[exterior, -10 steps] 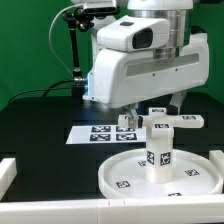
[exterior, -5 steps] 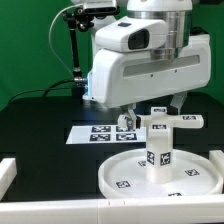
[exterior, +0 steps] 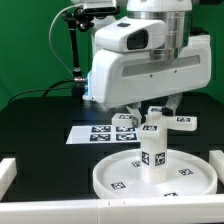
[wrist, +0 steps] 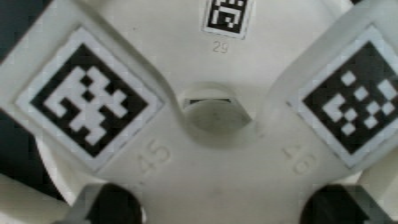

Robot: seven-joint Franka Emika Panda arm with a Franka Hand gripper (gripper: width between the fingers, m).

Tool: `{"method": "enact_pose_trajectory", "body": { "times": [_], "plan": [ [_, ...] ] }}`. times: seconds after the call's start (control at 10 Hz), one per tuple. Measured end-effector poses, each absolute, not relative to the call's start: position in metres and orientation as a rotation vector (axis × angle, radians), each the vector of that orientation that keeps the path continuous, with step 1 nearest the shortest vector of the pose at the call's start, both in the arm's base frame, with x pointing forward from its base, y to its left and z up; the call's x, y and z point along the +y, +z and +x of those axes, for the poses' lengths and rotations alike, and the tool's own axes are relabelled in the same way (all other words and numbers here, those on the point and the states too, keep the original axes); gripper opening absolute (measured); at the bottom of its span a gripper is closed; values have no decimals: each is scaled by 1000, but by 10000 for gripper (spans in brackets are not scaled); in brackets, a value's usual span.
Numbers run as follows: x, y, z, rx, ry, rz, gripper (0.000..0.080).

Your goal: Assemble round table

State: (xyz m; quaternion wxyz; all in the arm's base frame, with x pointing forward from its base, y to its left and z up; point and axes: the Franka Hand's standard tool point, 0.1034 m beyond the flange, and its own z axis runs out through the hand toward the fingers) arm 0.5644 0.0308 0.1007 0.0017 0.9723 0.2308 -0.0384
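Note:
The large rimmed round disc lies on the black table at the front. The short thick cylinder leg stands upright on its middle. The cross-shaped piece sits flat on top of the leg, and in the wrist view it fills the picture with its tags and an open notch between two arms. My gripper comes down on it from above. In the wrist view the gripper has a dark fingertip on either side of the white piece, closing on it.
The marker board lies behind the disc on the exterior view's left. White raised walls stand at the front left and the right edge. A black stand with cables rises at the back left.
The cross-shaped piece has turned on the leg. The disc, leg and cross have shifted a little toward the exterior view's left.

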Motion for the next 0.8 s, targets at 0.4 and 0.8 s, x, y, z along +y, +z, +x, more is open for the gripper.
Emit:
{"method": "enact_pose_trajectory", "body": {
  "times": [0.4, 0.8],
  "plan": [
    [31, 101, 564, 446, -119, 3098, 440],
    [43, 101, 564, -370, -55, 3093, 442]
  ]
}}
